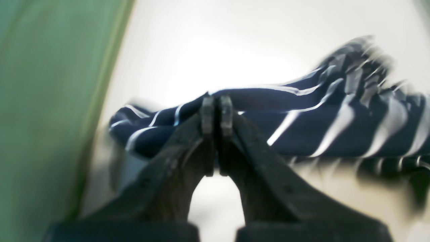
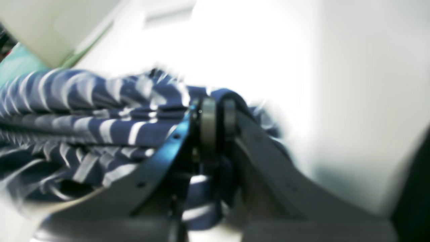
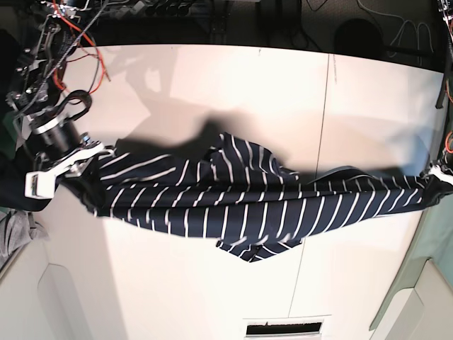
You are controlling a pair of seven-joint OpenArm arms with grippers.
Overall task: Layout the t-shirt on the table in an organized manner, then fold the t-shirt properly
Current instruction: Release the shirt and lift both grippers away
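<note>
My right claw: I am pinching the shirt's end at the left side of the base view, jaws squeezed tight on the cloth
My right claw up close: both pads are pressing together with striped cloth caught between them
The t-shirt: it is hanging stretched between my two claws, long way running left to right, with the middle sagging down toward the table
The table: it is lying white and flat under the shirt, with a thin dark line running across it
My left claw: I am holding the other end of the shirt far off at the right edge
My left claw up close: the jaws are squeezing shut on a dark fold
What matters next: I think each claw is nearest its own end, so both must be lowering together to lay the shirt flat
</note>
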